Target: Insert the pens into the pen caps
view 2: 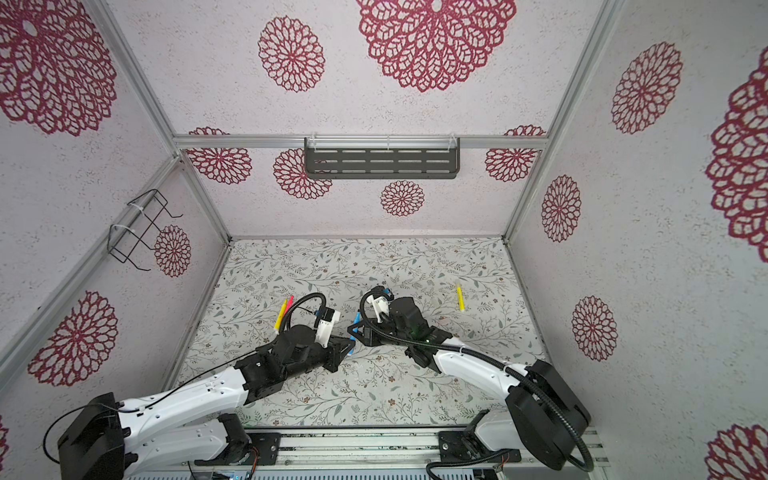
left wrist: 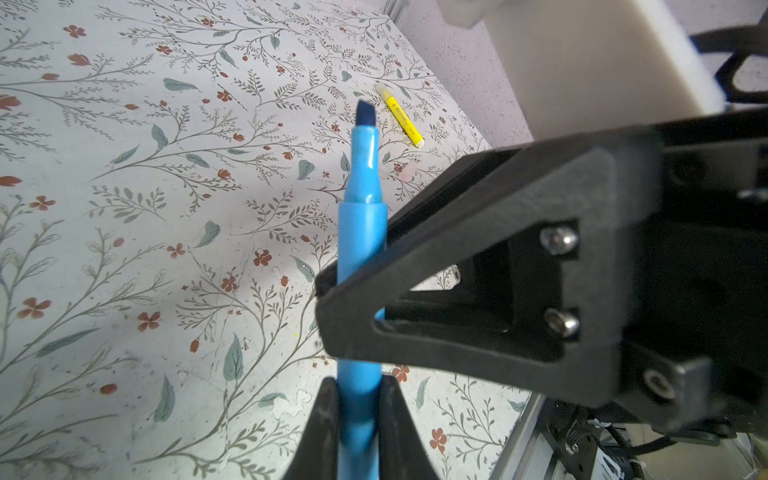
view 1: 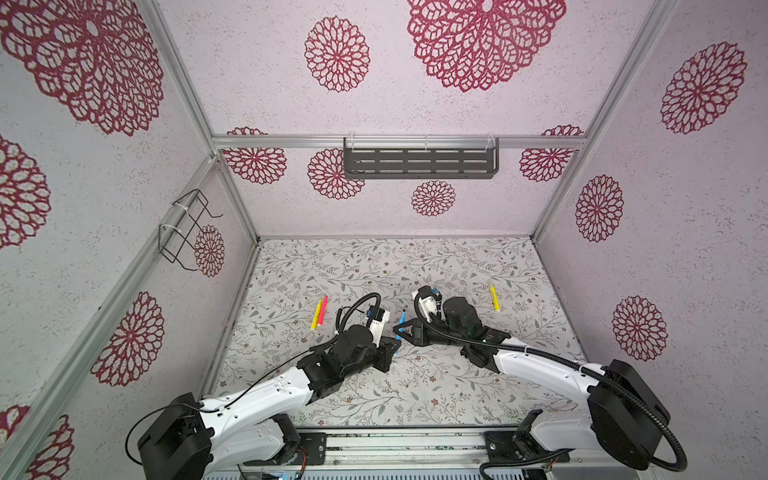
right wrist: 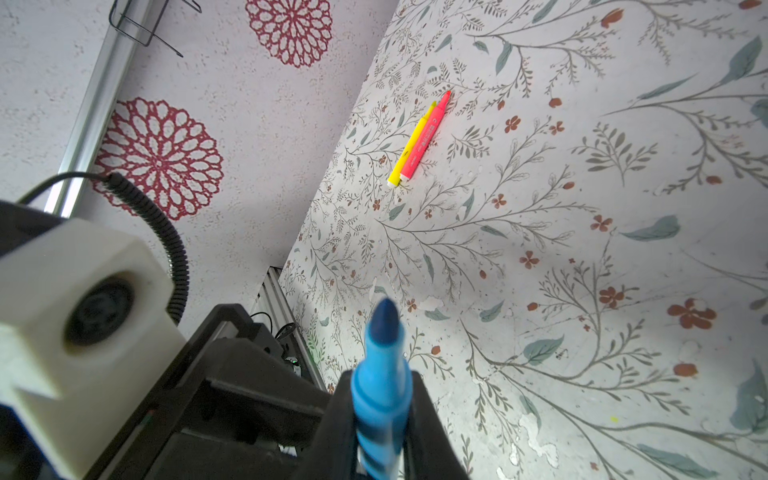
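A blue pen (view 1: pixel 401 322) (view 2: pixel 355 320) with its dark tip bare is held above the middle of the flowered table by both grippers. My left gripper (left wrist: pixel 358 382) (view 1: pixel 392 347) is shut on its lower barrel. My right gripper (right wrist: pixel 380 388) (view 1: pixel 398 330) is shut on the barrel nearer the tip; its black triangular finger (left wrist: pixel 457 257) crosses the pen (left wrist: pixel 359 232). A yellow pen (view 1: pixel 317 314) (right wrist: pixel 411 145) and a pink pen (view 1: pixel 323 309) (right wrist: pixel 426 139) lie side by side at the left. Another yellow pen (view 1: pixel 493 297) (left wrist: pixel 400 115) with a pale end lies at the right. No loose pen caps show.
A black slotted shelf (view 1: pixel 419 162) hangs on the back wall and a wire rack (view 1: pixel 187 228) on the left wall. An aluminium rail (view 1: pixel 395 444) runs along the table's front edge, between the two arm bases. Patterned walls close in three sides.
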